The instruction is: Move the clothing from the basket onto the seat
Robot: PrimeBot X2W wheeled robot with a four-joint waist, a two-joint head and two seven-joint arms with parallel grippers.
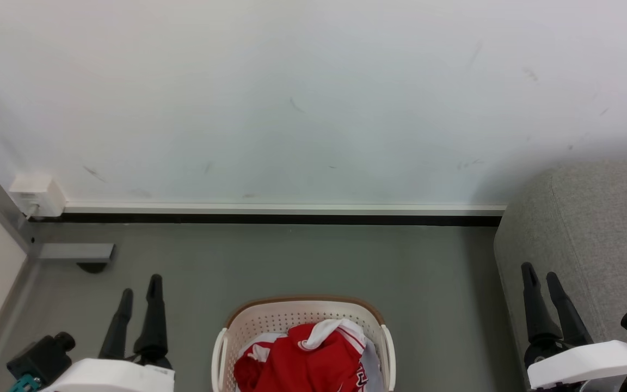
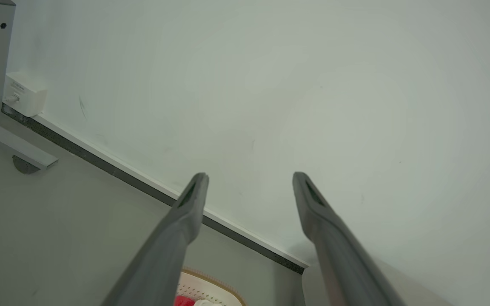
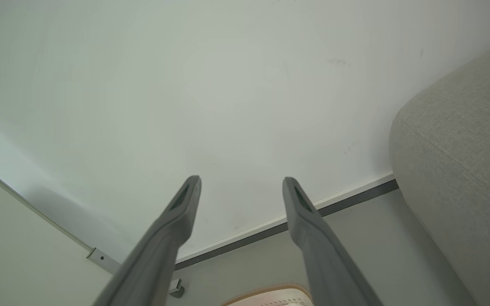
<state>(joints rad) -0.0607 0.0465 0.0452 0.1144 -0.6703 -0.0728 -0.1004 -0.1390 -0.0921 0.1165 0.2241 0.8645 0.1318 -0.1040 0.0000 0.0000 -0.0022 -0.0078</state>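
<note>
Red clothing (image 1: 305, 362) sits heaped in the basket (image 1: 302, 304), dead centre at six o'clock of the head view, with a white-trimmed jersey on top and nothing lifted out yet. The basket stands on the grey floor (image 1: 292, 261), mouth up, so either arm can drop in from above. The left gripper (image 1: 141, 287) hovers at seven o'clock and the right gripper (image 1: 539, 272) at five. Both are spread wide and empty, flanking the basket. The seat (image 1: 591, 228) bulks in at three o'clock, beside the right gripper, so I'd say that's the short carry. There's bare wall (image 1: 313, 98) across twelve. A white box (image 1: 36, 195) and a metal foot (image 1: 74, 251) sit at nine, well apart from that route. Only the basket's own wall needs clearing.
</note>
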